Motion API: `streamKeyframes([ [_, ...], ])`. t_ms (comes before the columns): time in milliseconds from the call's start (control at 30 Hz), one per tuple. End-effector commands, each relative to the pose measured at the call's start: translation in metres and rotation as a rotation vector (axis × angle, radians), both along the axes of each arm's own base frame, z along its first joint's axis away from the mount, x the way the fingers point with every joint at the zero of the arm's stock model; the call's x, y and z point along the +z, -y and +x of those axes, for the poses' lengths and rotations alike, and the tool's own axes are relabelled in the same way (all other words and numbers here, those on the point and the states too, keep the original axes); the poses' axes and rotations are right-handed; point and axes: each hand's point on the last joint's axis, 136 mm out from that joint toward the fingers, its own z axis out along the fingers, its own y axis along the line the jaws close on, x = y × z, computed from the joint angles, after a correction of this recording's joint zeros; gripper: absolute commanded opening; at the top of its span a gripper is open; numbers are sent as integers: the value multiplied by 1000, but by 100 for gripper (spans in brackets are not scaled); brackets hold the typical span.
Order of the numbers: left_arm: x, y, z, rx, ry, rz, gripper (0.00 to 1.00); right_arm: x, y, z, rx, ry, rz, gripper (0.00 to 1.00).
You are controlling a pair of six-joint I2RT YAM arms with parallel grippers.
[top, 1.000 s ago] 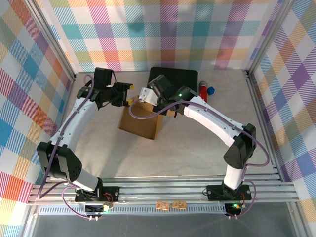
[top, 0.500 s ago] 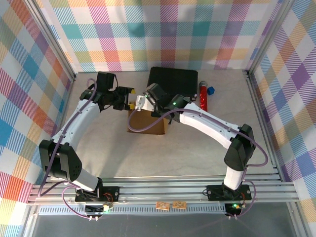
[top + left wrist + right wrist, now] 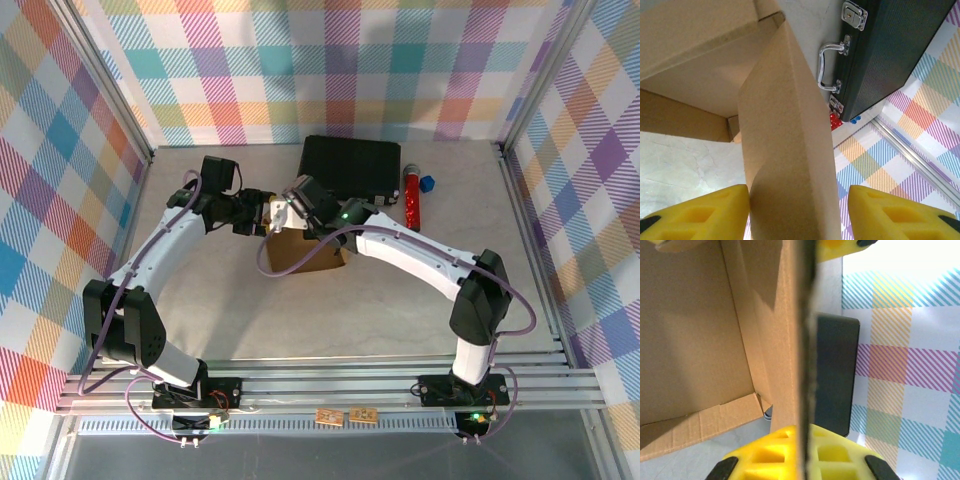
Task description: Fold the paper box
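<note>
Gaping paper box [image 3: 700, 340], wall in right gripper [image 3: 802, 435], near black case [image 3: 352, 165].

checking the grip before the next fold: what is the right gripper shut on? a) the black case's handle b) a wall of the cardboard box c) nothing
b: in the right wrist view the right gripper pinches the edge of a paper box wall between its yellow fingers.
</note>
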Motion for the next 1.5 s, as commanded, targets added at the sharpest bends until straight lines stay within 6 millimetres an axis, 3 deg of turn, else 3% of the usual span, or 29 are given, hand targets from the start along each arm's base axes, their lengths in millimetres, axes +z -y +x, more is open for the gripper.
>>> streamKeyframes([
  [0, -4, 15, -14, -66, -28, -43, 53, 8, -25, 1, 29, 57, 73, 0],
  [233, -18, 7, -14, -67, -48, 3, 39, 2, -31, -4, 26, 47, 71, 0],
  [333, -21, 3, -14, -63, -51, 9, 38, -3, -29, -5, 26, 39, 59, 0],
  [400, -18, 2, -14, -66, -44, 3, 41, -6, -27, -5, 21, 35, 55, 0],
  [467, -11, 1, -15, -69, -31, -4, 51, -7, -25, -4, 12, 24, 58, 0],
  [633, 23, -7, -28, -94, 32, 19, 68, -11, -14, 0, -6, -7, 55, 0],
  [767, 28, -22, -55, -101, 21, 46, 71, -8, -9, 2, -1, -13, 67, 0],
  [867, 27, -38, -64, -54, 5, 51, 70, -7, -10, 2, 4, -14, 71, 0],
  [1033, 45, -56, -37, 24, 68, 58, 67, -9, -11, 2, 2, -16, 68, 0],
  [1167, 40, -67, -16, 30, 66, 98, 62, -7, -12, 2, 3, -10, 71, 0],
  [1467, 27, -37, 5, -31, 62, 53, 62, -5, -13, 2, 4, -5, 74, 0],
])
